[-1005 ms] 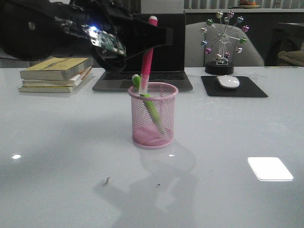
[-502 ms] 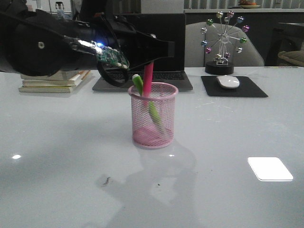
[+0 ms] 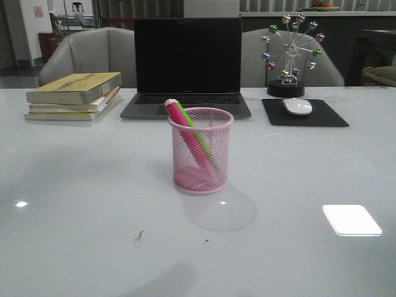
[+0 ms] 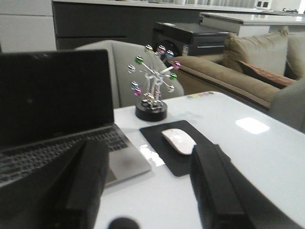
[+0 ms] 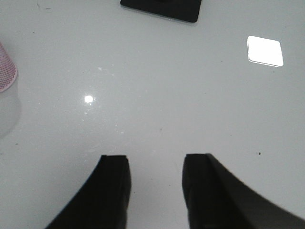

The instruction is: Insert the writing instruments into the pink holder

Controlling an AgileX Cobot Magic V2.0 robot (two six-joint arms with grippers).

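The pink holder (image 3: 201, 154) stands upright mid-table in the front view. Both writing instruments are inside it and lean to the left. The pink pen (image 3: 180, 116) has its pale end above the rim, and the green pen (image 3: 206, 148) lies just behind it. Neither arm shows in the front view. In the left wrist view my left gripper (image 4: 150, 149) is open and empty, above the table near the laptop and mouse. My right gripper (image 5: 156, 160) is open over bare table. Only a sliver of the pink holder (image 5: 5, 72) shows at the edge of the right wrist view.
An open laptop (image 3: 185, 62) stands behind the cup and a stack of books (image 3: 71, 96) lies at the back left. A white mouse (image 3: 297, 106) rests on a black pad (image 3: 328, 117), with a ball ornament (image 3: 288, 55) behind it. Chairs stand beyond the table.
The left arm held the pink pen above the cup, lowered it in, then let go and left the front view. The pink pen now leans beside the green one.
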